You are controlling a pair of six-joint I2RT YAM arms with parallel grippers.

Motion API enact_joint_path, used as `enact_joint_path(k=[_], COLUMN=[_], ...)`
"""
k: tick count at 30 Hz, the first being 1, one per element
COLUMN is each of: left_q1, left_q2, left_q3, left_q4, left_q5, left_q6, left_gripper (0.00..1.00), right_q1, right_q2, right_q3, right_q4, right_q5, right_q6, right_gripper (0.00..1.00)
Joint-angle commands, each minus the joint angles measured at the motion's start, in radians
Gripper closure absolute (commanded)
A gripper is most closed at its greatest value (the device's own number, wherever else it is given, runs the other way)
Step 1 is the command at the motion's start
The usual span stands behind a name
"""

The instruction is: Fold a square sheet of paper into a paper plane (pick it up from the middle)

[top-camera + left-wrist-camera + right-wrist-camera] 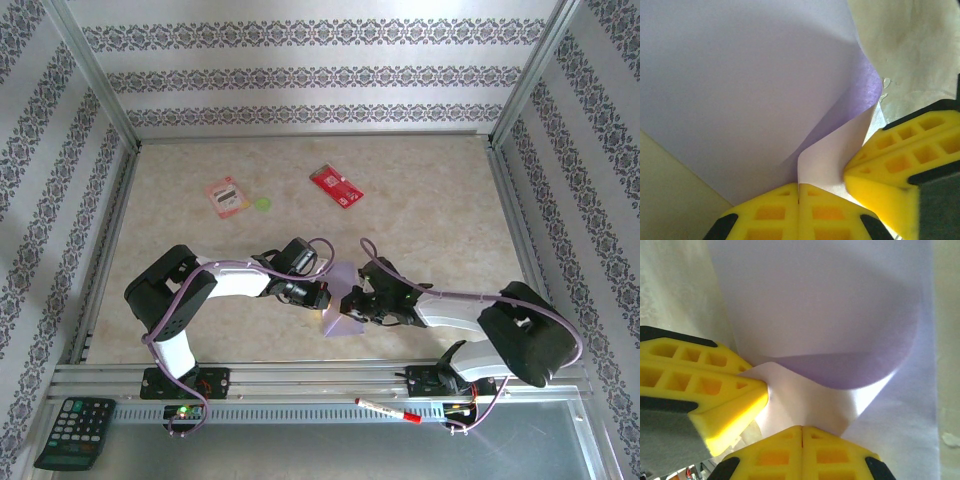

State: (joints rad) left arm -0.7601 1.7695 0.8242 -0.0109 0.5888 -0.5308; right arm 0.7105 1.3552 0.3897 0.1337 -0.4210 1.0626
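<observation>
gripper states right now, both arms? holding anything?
Left gripper: closed, pinching the square sheet of paper.
Right gripper: closed, pinching the same sheet.

A robotics lab test cell is shown: a beige marbled desk [420, 200] is boxed in by aluminium posts [95, 75] and striped wallpaper [310, 75]. The left arm [175, 300] and right arm [520, 335] are bolted to an aluminium rail [300, 378]. Just below that rail, a dark keypad [75, 432] and a red marker [388, 410] are laid.
</observation>
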Motion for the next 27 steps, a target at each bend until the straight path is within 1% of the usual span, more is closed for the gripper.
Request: enact_joint_path(k=[1, 4, 8, 11, 18, 27], left_q1=[-0.013, -0.013, -0.013, -0.013, -0.013, -0.013], left_q2=[0.067, 0.068, 0.067, 0.068, 0.068, 0.071], left_q3=[-0.023, -0.021, -0.018, -0.019, -0.018, -0.017], left_q4=[-0.100, -0.101, -0.109, -0.108, -0.110, -0.112], left_q5=[-0.081, -0.080, -0.081, -0.081, -0.080, -0.080], left_q6=[0.024, 0.025, 0.031, 0.031, 0.032, 0.031], left_gripper=[1.00, 1.00, 1.00, 1.00, 1.00, 1.00], right_q1=[-0.013, -0.017, -0.023, -0.032, -0.082, -0.097], right_q2=[-0.053, -0.053, 0.003, 0.041, 0.066, 0.089], right_q3=[0.043, 0.067, 0.080, 0.072, 0.031, -0.008], right_q4=[-0.062, -0.074, -0.063, -0.042, -0.039, -0.042], right_q5=[-0.016, -0.018, -0.026, -0.035, -0.044, -0.044], right_q6=[-0.034, -0.039, -0.058, -0.070, -0.117, -0.140], right_gripper=[1.00, 1.00, 1.00, 1.00, 1.00, 1.00])
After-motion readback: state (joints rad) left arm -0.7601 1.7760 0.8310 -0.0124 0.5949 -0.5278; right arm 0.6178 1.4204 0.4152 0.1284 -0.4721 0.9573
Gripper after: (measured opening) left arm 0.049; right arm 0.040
